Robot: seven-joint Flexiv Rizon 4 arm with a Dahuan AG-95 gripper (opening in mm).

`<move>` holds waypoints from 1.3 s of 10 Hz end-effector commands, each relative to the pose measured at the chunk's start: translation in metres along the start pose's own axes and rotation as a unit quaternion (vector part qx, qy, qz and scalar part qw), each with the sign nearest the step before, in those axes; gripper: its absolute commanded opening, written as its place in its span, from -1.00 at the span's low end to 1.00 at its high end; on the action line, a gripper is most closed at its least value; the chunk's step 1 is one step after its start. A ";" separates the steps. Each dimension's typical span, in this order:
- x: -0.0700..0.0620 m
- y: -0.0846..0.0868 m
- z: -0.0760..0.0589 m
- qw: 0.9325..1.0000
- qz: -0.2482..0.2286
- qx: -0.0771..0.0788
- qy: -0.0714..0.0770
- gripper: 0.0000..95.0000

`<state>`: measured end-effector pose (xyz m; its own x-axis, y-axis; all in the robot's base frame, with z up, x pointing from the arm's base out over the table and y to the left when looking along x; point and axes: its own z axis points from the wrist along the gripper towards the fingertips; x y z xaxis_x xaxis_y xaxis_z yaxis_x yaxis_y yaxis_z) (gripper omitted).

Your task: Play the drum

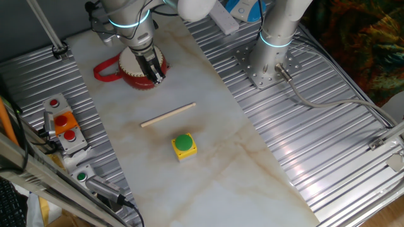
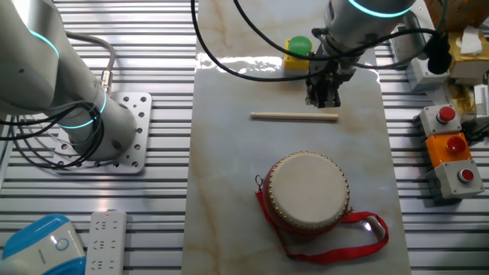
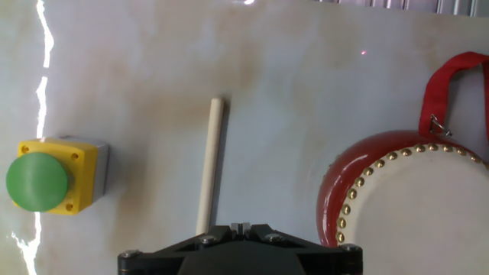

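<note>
The drum point(image 1: 132, 61) has red sides, a cream skin and a red strap point(image 1: 105, 71); it sits at the far end of the white board. It also shows in the other fixed view point(image 2: 307, 191) and in the hand view point(image 3: 424, 206). A wooden stick point(image 1: 168, 115) lies loose on the board between the drum and a yellow box; it shows too in the other fixed view point(image 2: 294, 117) and the hand view point(image 3: 210, 164). My gripper point(image 1: 156, 78) hangs in the air above the board point(image 2: 324, 99). Its fingers are pressed together with nothing between them point(image 3: 241, 226).
A yellow box with a green button point(image 1: 184, 145) stands near the stick point(image 2: 298, 52) point(image 3: 50, 176). A control box with red buttons point(image 1: 62, 123) sits beside the board. A second arm's base point(image 1: 268, 63) is bolted to the ribbed table on the other side.
</note>
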<state>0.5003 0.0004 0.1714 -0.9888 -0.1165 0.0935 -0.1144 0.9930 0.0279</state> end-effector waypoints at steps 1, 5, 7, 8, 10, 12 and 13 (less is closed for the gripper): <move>0.000 0.000 0.000 1.000 0.001 0.000 -0.002 -1.00; 0.000 0.000 -0.001 1.000 0.005 0.000 -0.003 -1.00; -0.001 0.000 0.000 1.000 0.005 0.000 -0.003 -1.00; -0.001 0.000 0.002 1.000 0.005 0.000 -0.003 -1.00; -0.005 -0.001 0.018 1.000 0.006 -0.001 -0.006 -1.00; -0.009 0.000 0.042 1.000 0.006 -0.003 -0.012 -1.00; -0.011 0.002 0.055 1.000 0.006 -0.003 -0.014 -1.00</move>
<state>0.5054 0.0038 0.1143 -0.9924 -0.1036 0.0669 -0.1017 0.9943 0.0317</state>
